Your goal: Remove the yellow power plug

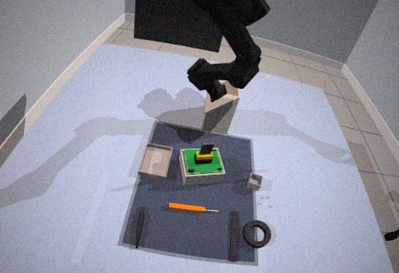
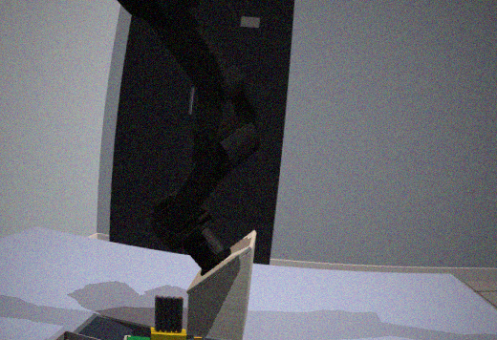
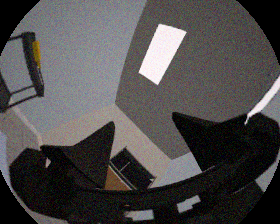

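My end effector [image 3: 143,119] is spread wide; the yellow plug [image 1: 204,157] [image 2: 168,334] stands on the green board [image 1: 190,163], center of the top view.

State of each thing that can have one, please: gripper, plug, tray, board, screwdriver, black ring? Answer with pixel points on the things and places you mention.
Gripper [image 3: 143,119]: open, fingers apart.
Yellow power plug [image 1: 204,158] [image 2: 168,335]: seated in the board, black leads standing up.
Grey tray [image 1: 169,162] [image 2: 67,334]: upright, no plug inside.
Circuit board [image 1: 189,163] [image 2: 139,338]: lying face up, plug still to be removed.
Orange screwdriver [image 1: 186,207]: lying flat.
Black ring [image 1: 248,235]: lying flat.
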You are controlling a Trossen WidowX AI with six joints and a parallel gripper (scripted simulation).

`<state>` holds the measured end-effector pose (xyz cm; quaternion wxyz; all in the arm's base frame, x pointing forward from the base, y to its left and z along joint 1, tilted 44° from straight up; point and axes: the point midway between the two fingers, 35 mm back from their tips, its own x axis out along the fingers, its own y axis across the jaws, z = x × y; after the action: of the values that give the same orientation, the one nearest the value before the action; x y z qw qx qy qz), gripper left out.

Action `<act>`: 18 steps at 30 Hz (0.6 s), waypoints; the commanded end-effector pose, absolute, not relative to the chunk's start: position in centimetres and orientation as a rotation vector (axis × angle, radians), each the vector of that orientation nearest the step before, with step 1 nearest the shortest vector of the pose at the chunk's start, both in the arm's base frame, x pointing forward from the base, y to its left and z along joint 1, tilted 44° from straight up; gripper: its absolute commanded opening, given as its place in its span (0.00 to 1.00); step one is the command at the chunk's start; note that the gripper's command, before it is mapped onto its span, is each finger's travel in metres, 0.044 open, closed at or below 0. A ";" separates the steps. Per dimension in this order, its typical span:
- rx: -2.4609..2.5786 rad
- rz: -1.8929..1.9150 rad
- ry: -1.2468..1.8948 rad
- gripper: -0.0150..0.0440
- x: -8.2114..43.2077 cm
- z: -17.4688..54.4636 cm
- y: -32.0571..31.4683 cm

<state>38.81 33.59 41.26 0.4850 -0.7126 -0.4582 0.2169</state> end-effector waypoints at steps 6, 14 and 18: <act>-1.732 0.497 -1.147 0.98 37.7 42.4 33.9; -1.693 0.395 -1.244 0.98 34.4 46.0 34.2; -1.685 0.357 -1.276 0.98 33.3 47.1 34.1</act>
<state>34.62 34.50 45.38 0.4797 -0.6945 -0.5085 0.1702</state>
